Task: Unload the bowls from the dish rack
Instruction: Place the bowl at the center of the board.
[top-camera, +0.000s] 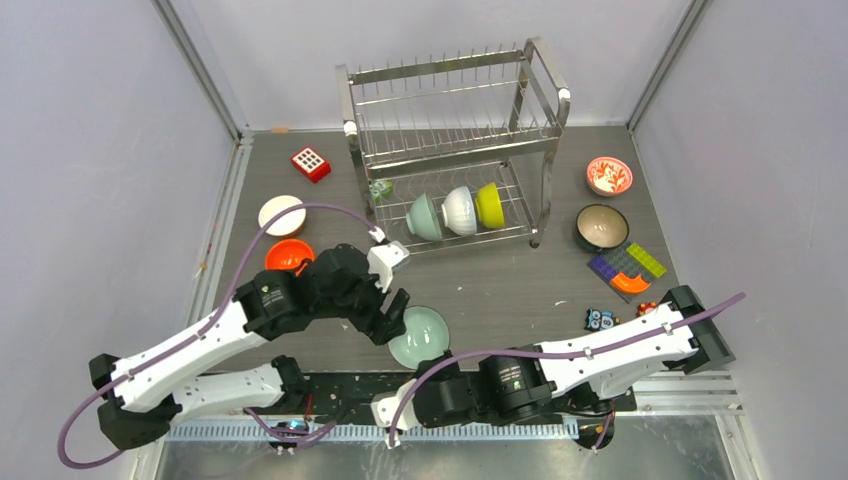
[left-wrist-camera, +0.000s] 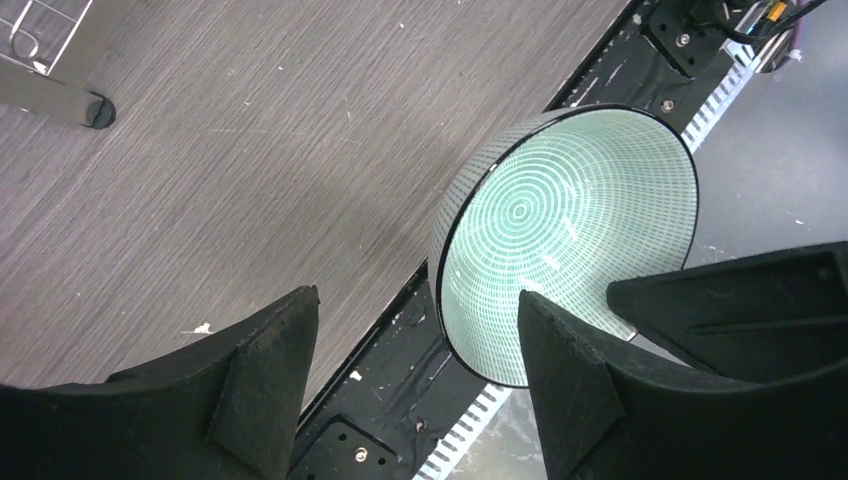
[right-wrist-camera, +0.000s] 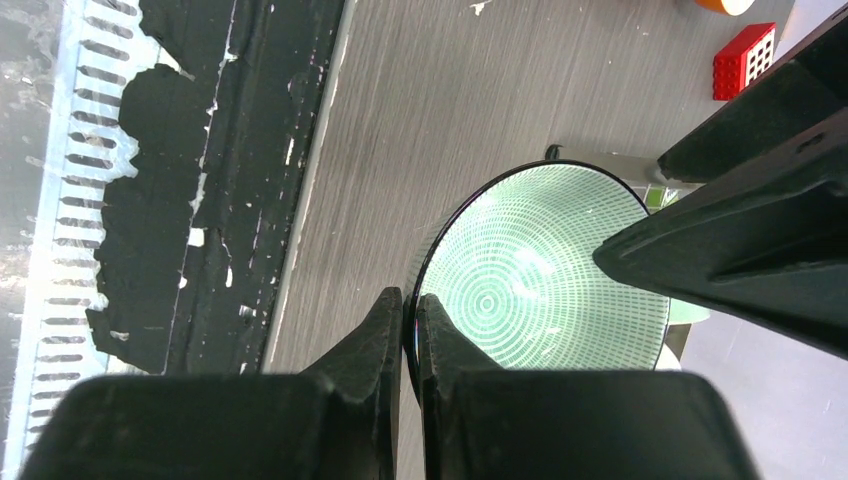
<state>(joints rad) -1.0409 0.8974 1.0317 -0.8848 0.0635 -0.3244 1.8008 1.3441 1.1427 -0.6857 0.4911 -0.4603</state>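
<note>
Right wrist shows right claw (right-wrist-camera: 408, 318) pinching teal bowl (right-wrist-camera: 520, 270) rim.

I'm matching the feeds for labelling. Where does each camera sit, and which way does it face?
Top external: above and behind the bases, looking down on the table, dish rack, left arm and right arm.
Left wrist: on the left arm, facing down at the pale teal bowl past the open left gripper.
Right wrist: on the right arm, looking along the right gripper, shut on that bowl's rim.
Shared: all three show this bowl.
</note>
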